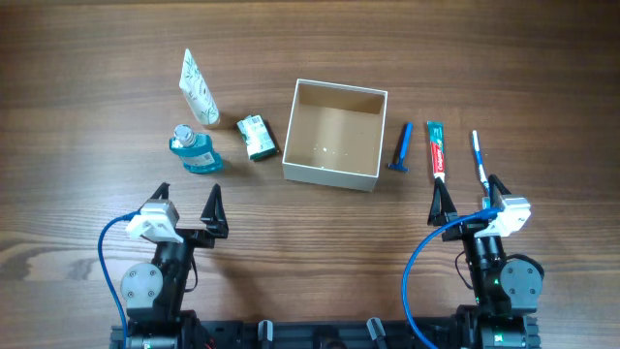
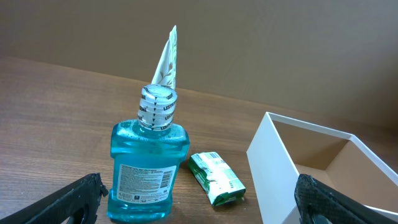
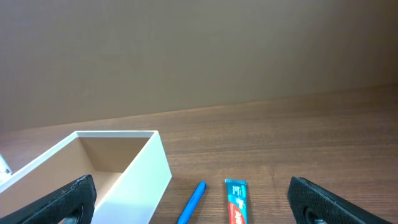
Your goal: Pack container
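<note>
The container (image 1: 329, 175), a square open box with white walls and a brown inside, sits mid-table and holds nothing. It also shows in the left wrist view (image 2: 280, 162) and the right wrist view (image 3: 146, 171). Left of it are a blue mouthwash bottle (image 1: 196, 151) (image 2: 148, 158), a white patterned tube (image 1: 199, 87) (image 2: 166, 59) and a green packet (image 1: 258, 137) (image 2: 216, 178). Right of it lie a blue razor (image 1: 401, 147) (image 3: 193, 202), a toothpaste tube (image 1: 437, 149) (image 3: 237, 200) and a toothbrush (image 1: 480, 163). My left gripper (image 1: 187, 206) (image 2: 199, 202) and right gripper (image 1: 469, 202) (image 3: 193, 199) are open, empty, near the front edge.
The wooden table (image 1: 97, 58) extends around the items. A plain brown wall (image 3: 199, 56) stands behind the table. Blue cables (image 1: 108, 281) run along both arms at the front.
</note>
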